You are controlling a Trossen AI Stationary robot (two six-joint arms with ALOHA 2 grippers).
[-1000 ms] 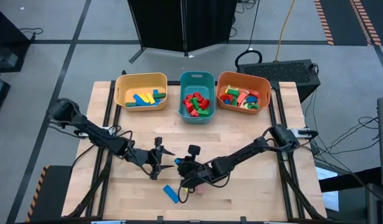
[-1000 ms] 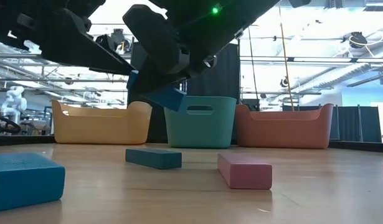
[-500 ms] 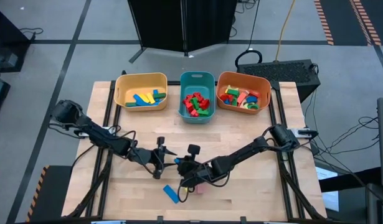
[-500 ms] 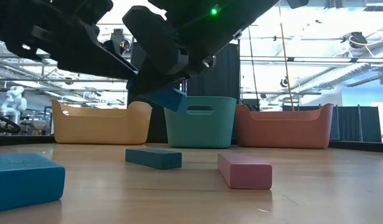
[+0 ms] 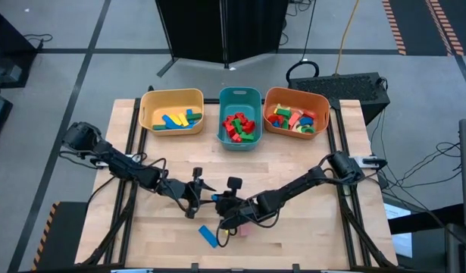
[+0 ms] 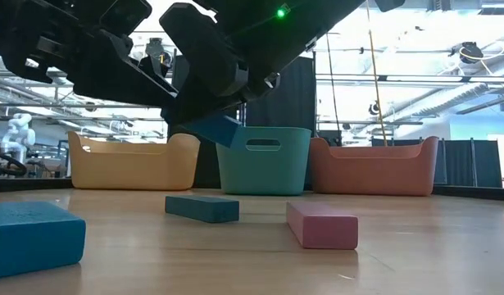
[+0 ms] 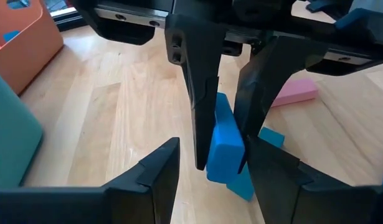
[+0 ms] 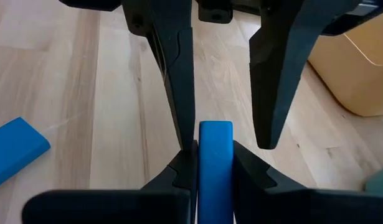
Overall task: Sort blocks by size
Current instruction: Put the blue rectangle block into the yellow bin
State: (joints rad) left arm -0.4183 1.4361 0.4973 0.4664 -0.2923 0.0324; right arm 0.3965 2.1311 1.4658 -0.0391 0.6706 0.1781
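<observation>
My right gripper [image 5: 219,203] is shut on a blue block [image 8: 215,146] and holds it above the table's middle, near the front. My left gripper [image 5: 208,199] faces it, open. The left fingers [image 8: 182,93] stand on either side of the block's free end [image 7: 223,155]. Two more blocks lie flat on the table below: a blue one [image 5: 208,236] and a pink one [image 5: 242,230]. Many sorted blocks fill the three bins at the back. My right gripper pinches the blue block's two broad faces [image 8: 215,163] between its two fingers. It comes slanting down from the table's right. The block stands on edge, reaches out past the fingertips and is clear of the table. My left gripper: one finger [image 8: 188,140] stands close beside the block's free end; I cannot tell whether it touches.
A yellow bin [image 5: 171,97], a teal bin [image 5: 239,95] and an orange bin [image 5: 295,94] stand in a row along the far edge. Bare wood lies between the bins and the grippers. Another blue block [image 6: 30,238] lies close to the low camera.
My left gripper has edged toward the table's right, closer to my right gripper, so its fingers now flank the held block's free end. The right gripper and the block have kept still.
</observation>
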